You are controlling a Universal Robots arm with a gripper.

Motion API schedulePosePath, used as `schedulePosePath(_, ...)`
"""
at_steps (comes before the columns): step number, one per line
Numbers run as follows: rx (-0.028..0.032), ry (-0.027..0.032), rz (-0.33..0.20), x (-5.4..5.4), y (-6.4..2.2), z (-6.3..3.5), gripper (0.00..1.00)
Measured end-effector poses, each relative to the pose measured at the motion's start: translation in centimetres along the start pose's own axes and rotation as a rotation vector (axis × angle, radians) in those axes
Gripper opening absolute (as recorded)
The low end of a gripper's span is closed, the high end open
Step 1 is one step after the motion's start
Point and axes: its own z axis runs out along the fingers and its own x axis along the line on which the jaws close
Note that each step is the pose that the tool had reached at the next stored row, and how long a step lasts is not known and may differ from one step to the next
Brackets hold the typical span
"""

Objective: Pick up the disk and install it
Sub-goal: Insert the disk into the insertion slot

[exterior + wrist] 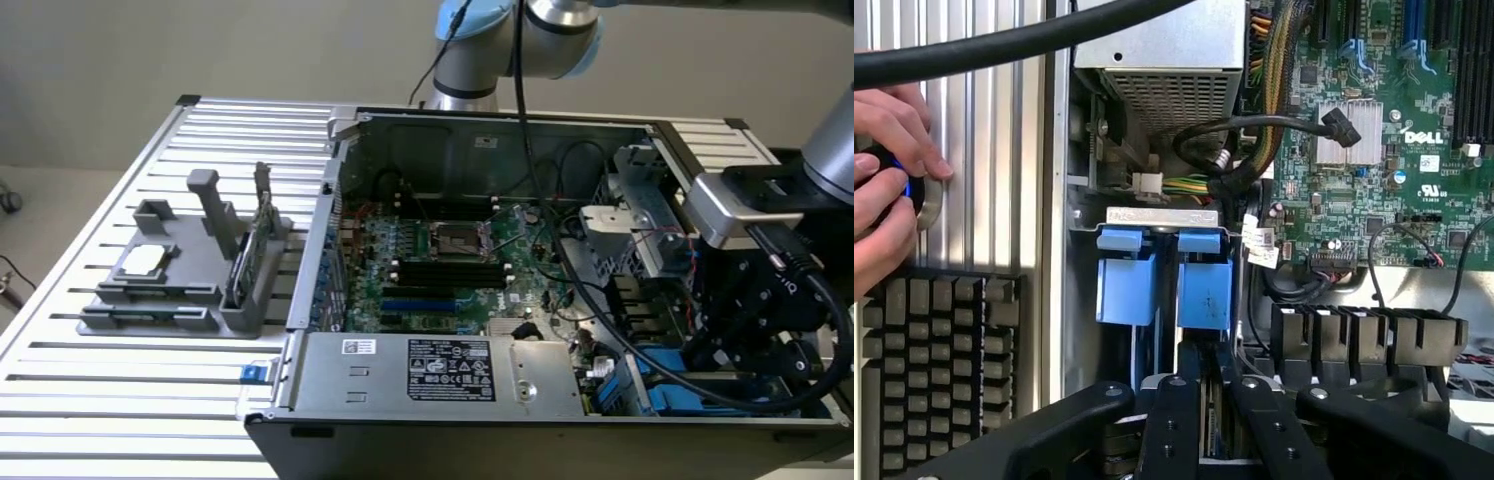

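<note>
The disk [1205,293] stands on edge in the drive bay at the corner of the open computer case [400,375]. I see its blue carrier end and a thin metal edge running back between my fingers. My gripper [1206,372] is shut on that edge, one black finger [1170,425] on each side. In the exterior view the gripper [731,345] hangs low inside the case at that view's right, above the blue carriers [667,378].
A second blue carrier [1124,283] sits in the slot beside the disk. Power supply [1159,60], black cables [1254,130] and the green motherboard [1384,150] crowd the bay. A person's hand [884,170] rests by a keyboard [934,370]. A grey fixture [187,275] stands on the table.
</note>
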Motion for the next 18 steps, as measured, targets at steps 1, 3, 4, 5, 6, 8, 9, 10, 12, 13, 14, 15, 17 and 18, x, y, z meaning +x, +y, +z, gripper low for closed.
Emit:
schedulePosePath(1, 0.0, -0.0003, 0.0, 0.0, 0.0, -0.07, 0.2)
schedulePosePath(3, -0.0007, -0.002, 0.0, 0.1, 0.04, -0.82, 0.2)
schedulePosePath(4, -0.0007, -0.0003, 0.0, 0.1, 0.06, -1.36, 0.2)
schedulePosePath(5, -0.0008, -0.0007, 0.0, 0.1, 0.07, -1.78, 0.2)
schedulePosePath(6, -0.0008, -0.0007, 0.0, 0.1, 0.09, -2.23, 0.2)
schedulePosePath(8, -0.0008, -0.0005, 0.0, 0.2, 0.13, -3.14, 0.2)
schedulePosePath(9, -0.0008, -0.0005, 0.0, 0.2, 0.14, -3.59, 0.2)
schedulePosePath(10, -0.0008, -0.0004, 0.0, 0.3, 0.17, -4.08, 0.2)
schedulePosePath(12, -0.0008, -0.0004, 0.0, 0.3, 0.22, -4.98, 0.2)
schedulePosePath(13, -0.0008, -0.0005, 0.0, 0.4, 0.25, -5.42, 0.2)
schedulePosePath(14, -0.0008, -0.0005, 0.0, 0.4, 0.27, -5.87, 0.2)
schedulePosePath(15, -0.0008, -0.0005, 0.0, 0.4, 0.3, -6.32, 0.2)
schedulePosePath(17, -0.0008, -0.0001, 0.0, 0.5, 0.34, -7.02, 0.2)
schedulePosePath(18, -0.0008, -0.0004, 0.0, 0.5, 0.35, -7.14, 0.2)
